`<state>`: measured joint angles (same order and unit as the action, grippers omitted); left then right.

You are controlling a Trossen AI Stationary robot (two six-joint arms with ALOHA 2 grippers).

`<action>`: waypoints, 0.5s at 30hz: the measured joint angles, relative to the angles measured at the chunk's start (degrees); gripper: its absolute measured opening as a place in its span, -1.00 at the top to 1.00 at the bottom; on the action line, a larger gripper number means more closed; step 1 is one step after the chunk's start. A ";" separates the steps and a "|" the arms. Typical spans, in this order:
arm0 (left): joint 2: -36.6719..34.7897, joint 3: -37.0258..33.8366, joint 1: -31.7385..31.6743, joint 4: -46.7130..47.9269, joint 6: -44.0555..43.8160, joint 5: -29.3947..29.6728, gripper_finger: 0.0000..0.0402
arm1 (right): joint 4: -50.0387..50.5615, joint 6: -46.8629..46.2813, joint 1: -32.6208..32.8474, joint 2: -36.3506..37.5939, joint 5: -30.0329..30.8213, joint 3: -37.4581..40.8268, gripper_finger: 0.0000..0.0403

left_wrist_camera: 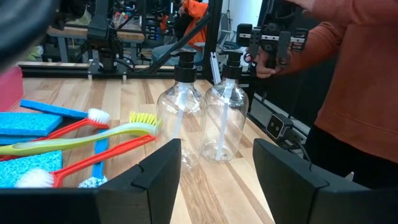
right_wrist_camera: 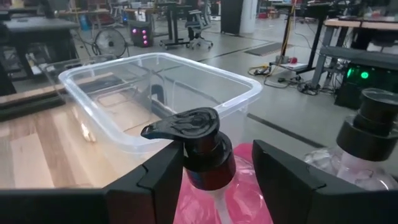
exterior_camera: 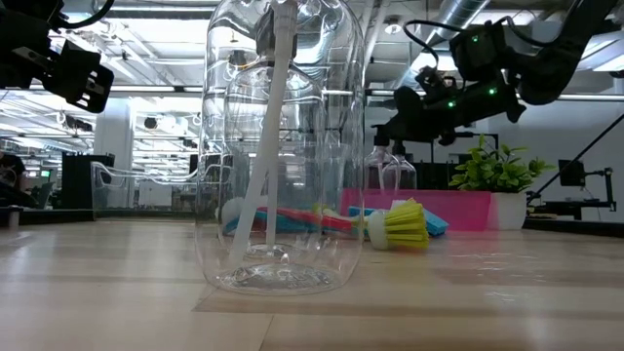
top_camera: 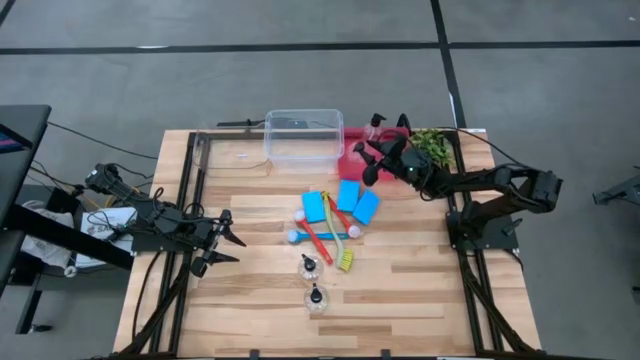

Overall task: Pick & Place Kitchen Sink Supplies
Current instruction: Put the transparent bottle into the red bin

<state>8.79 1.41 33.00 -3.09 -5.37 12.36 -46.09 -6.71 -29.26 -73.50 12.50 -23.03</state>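
Observation:
A small clear bottle with a black pump top stands upright between the fingers of my right gripper over the red tray. My right gripper is open around it. A second bottle stands beside it. Two more bottles stand on the wood at mid-table. Three blue sponges and the red, blue and yellow-green brushes lie between the tray and these bottles. My left gripper hangs open over the table's left part, facing the two bottles. My right gripper is open around the bottle's pump collar, one finger on each side, coming in level from the table's right. A gap shows between the right finger and the collar. The bottle stays upright; whether its base rests in the tray I cannot tell.
A clear plastic tub stands at the far edge, left of the tray. A small green plant stands right of the tray. In the left wrist view a person in an orange sleeve stands past the table's near edge, holding a black device.

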 joint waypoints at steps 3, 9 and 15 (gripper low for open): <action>-0.01 0.00 0.00 0.00 0.00 0.00 -0.01 | -0.03 -1.93 -0.79 0.01 -0.01 -0.07 0.08; 0.00 0.00 0.01 0.00 0.00 0.00 -0.01 | 0.21 -3.85 -1.31 0.01 -0.46 -1.84 0.07; 0.00 0.00 0.02 0.00 0.00 0.00 -0.01 | 2.59 -3.45 -1.29 0.03 -0.49 -2.19 0.08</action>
<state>8.79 1.41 33.01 -3.09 -5.37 12.36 -43.50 -10.15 -30.55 -73.47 12.01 -25.21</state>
